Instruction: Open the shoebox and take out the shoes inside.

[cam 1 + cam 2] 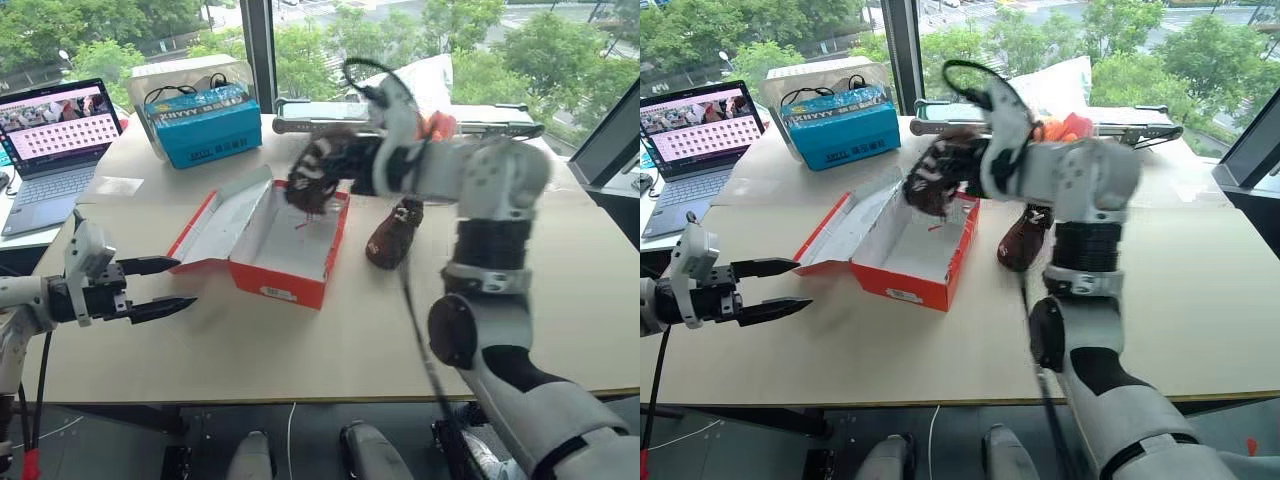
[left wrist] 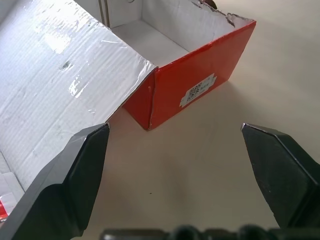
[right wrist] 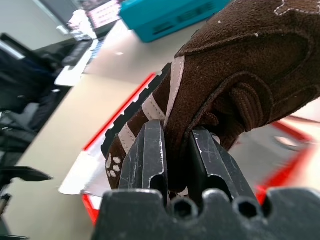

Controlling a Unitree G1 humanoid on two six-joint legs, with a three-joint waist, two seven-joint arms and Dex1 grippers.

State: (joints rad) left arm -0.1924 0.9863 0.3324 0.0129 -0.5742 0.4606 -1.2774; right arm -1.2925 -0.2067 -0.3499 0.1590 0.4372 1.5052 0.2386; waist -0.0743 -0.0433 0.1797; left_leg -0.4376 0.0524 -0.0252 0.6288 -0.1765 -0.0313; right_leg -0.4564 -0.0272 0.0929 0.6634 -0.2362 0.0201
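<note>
Your right gripper [image 3: 175, 150] is raised with fingers pinched on a shoe [image 3: 240, 75]; your left gripper [image 1: 165, 287] hovers low, jaws spread.

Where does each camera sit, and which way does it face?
Head views: the stereo pair looks forward and down at the table, showing both arms.
Left wrist view: along the open left gripper at the shoebox, lid open.
Right wrist view: along the right gripper, shut on a shoe.
Shared: the shoebox appears in all views; the second shoe lies on the table.

No legible text on the shoebox label [image 2: 197, 90].
</note>
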